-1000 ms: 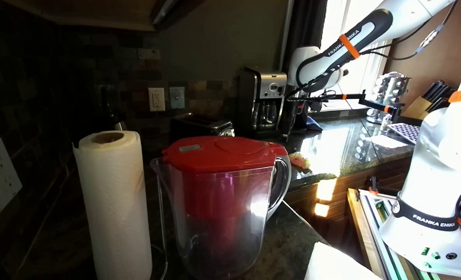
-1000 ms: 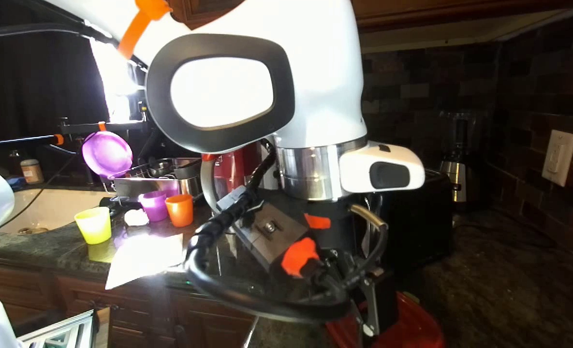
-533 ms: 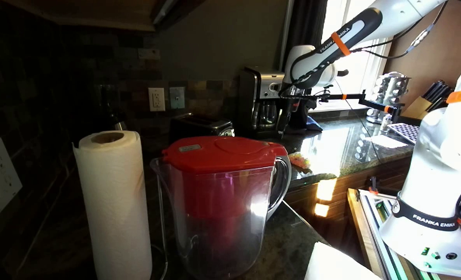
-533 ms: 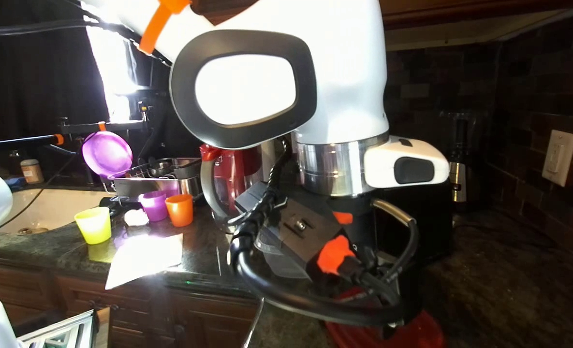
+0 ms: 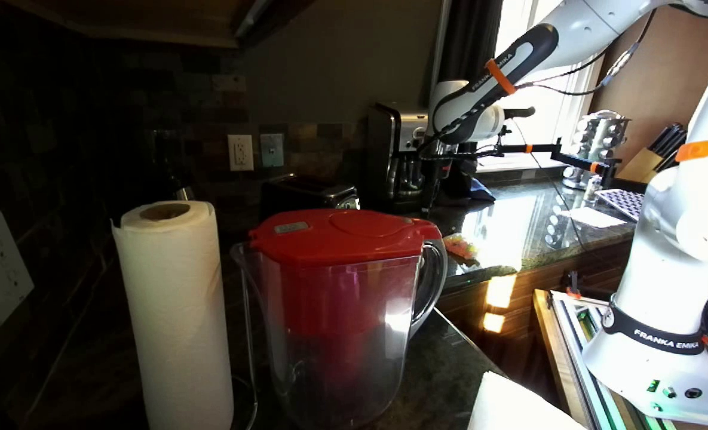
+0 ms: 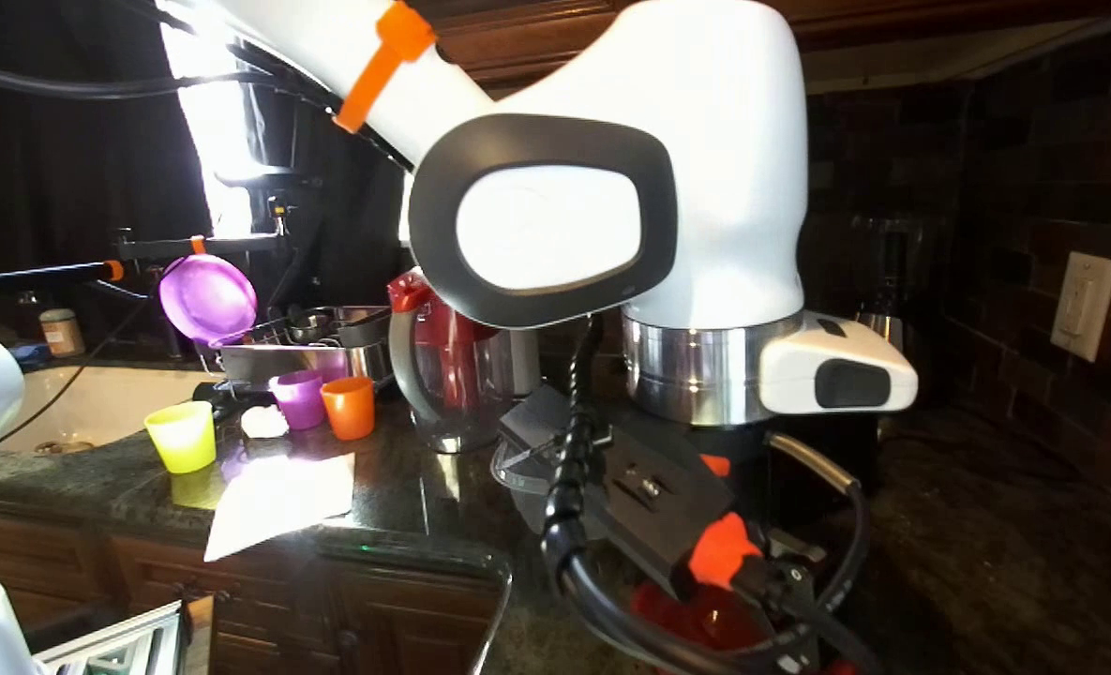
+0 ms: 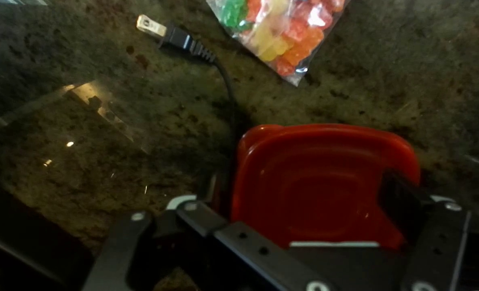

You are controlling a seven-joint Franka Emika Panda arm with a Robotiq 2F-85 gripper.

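In the wrist view, the black gripper [image 7: 306, 192] is gaping over a red, rounded-square plastic dish [image 7: 316, 178], hiding its six-o'clock side; mottled stone counter [image 7: 316, 103] is separating it from a clear plastic candy bag [image 7: 285, 38], cut off at twelve.

In both exterior views the arm [image 5: 518, 63] slopes down to an upright wrist [image 6: 710, 370] aimed downward; in the wrist view the fingers [image 7: 403, 202] stand spread well apart.
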